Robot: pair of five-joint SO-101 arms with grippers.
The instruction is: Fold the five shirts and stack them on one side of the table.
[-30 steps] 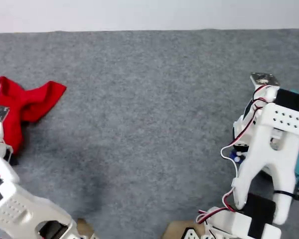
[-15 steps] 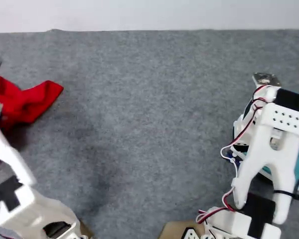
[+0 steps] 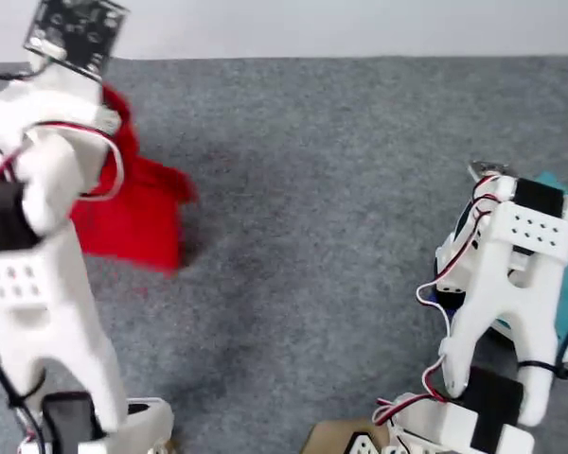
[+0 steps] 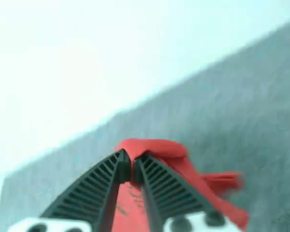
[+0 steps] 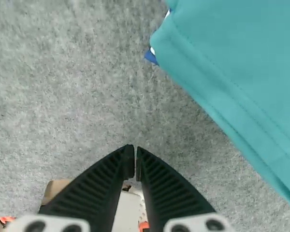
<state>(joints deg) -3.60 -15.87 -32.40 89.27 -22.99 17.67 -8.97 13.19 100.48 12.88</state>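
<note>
Left gripper: clamped on a bunched fold of the red shirt — dangling over the grey mat at far left, likely for carrying.
Right gripper: pinched closed, empty, parked beside the teal shirt — out of the way.

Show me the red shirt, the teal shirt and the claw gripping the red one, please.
red shirt (image 3: pixel 133 222), high view, on its broad lower panel.
teal shirt (image 5: pixel 232 63), right wrist view, on the flat cloth beside its hem.
left gripper (image 4: pixel 130 157), left wrist view, midway between its fingertips, shut on the red shirt.

Left pincer, right pincer: both closed.
</note>
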